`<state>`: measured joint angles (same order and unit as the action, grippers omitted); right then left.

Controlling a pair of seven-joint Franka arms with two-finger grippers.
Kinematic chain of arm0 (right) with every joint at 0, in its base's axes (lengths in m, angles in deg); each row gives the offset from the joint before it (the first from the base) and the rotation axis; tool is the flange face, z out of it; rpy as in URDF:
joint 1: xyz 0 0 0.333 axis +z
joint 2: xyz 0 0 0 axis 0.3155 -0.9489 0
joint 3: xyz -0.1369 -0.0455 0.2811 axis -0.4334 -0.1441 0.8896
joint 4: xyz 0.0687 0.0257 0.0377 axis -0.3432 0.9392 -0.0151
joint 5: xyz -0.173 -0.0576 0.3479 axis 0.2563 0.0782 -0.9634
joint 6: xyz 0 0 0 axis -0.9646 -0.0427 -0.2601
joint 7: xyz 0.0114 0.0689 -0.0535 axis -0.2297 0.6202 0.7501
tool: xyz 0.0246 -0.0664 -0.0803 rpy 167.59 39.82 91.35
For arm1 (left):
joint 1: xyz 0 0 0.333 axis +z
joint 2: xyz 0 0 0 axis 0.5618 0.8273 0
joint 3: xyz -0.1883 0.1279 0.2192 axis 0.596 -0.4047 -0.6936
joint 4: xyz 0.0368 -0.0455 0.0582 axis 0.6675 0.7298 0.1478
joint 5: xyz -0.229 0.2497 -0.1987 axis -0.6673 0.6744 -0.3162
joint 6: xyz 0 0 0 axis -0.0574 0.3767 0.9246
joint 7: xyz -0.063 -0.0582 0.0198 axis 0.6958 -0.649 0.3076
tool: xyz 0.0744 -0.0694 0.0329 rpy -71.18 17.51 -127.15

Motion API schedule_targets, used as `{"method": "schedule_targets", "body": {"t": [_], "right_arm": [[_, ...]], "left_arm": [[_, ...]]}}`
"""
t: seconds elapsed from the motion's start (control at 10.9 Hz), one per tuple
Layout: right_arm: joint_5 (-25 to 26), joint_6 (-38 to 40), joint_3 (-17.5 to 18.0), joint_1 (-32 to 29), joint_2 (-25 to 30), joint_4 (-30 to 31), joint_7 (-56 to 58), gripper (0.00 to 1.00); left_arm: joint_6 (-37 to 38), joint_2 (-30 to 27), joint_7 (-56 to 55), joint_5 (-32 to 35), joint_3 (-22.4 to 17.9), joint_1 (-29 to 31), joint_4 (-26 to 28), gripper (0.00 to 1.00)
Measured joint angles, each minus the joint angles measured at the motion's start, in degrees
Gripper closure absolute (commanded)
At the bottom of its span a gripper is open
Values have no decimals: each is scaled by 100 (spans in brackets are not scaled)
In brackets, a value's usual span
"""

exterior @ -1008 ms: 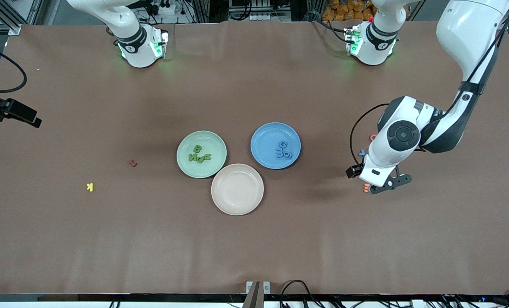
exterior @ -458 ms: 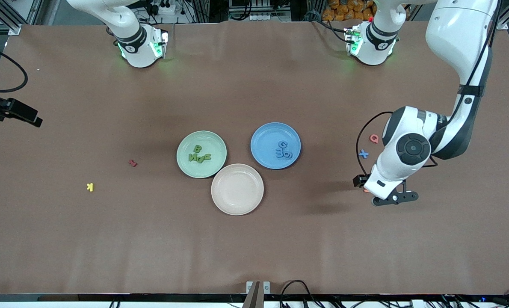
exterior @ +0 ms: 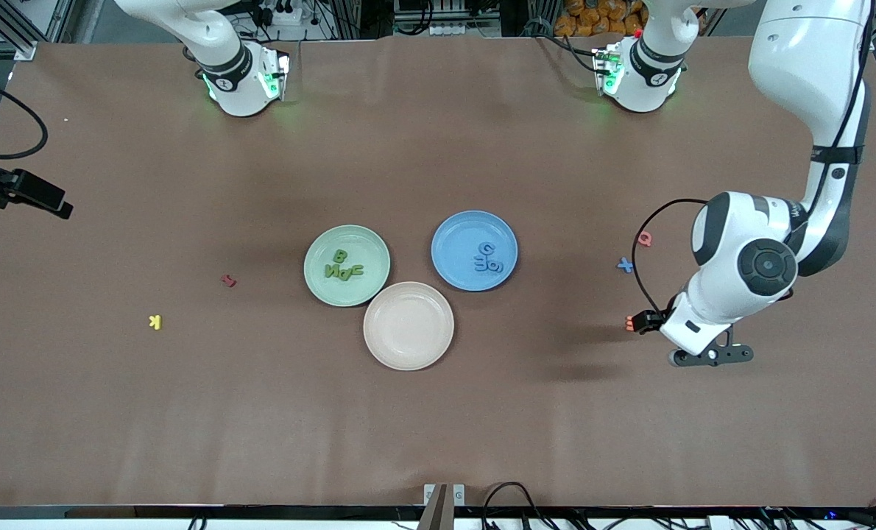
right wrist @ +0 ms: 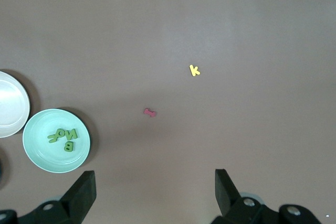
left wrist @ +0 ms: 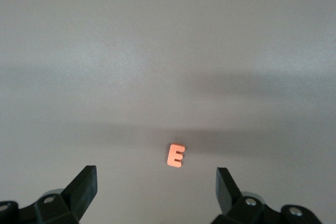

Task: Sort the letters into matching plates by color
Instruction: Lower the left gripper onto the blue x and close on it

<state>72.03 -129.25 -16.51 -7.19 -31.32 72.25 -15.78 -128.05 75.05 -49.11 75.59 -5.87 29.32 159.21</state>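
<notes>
The mint green plate (exterior: 316, 254) holds several green letters (exterior: 342, 270); it also shows in the right wrist view (right wrist: 37, 153). The blue plate (exterior: 453, 235) holds blue letters (exterior: 488, 259). A blue X (exterior: 625, 265) lies on the table toward the left arm's end. My left gripper (exterior: 707, 355) is well above bare table beside an orange E (exterior: 631, 322). In the left wrist view my left gripper (left wrist: 156, 179) is open and empty, with the E (left wrist: 176, 156) just ahead of the fingertips. My right gripper (right wrist: 155, 182) is open, empty and high over the table.
The beige-pink plate (exterior: 408, 325) sits nearer the camera, touching only the green plate. A red Q (exterior: 645, 238) lies near the blue X. A red letter (exterior: 228, 280) and a yellow K (exterior: 155, 322) lie toward the right arm's end.
My left gripper has moved a little toward the left arm's end of the table and is still beside the orange E. The right arm has not moved.
</notes>
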Motion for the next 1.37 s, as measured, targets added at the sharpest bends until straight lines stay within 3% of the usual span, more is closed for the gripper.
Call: {"method": "schedule_targets", "body": {"t": [0.18,0.64,1.37], "right_arm": [[1,-13,3,0,0,0,0,0],[8,-60,15,0,-1,0,0,0],[18,-65,16,-46,-1,0,0,0]], "left_arm": [[-10,-265,189,-69,-24,-2,352,0],[-1020,-1138,1109,-84,-5,-37,2174,0],[-1292,-1389,3065,-139,11,-98,3123,0]]}}
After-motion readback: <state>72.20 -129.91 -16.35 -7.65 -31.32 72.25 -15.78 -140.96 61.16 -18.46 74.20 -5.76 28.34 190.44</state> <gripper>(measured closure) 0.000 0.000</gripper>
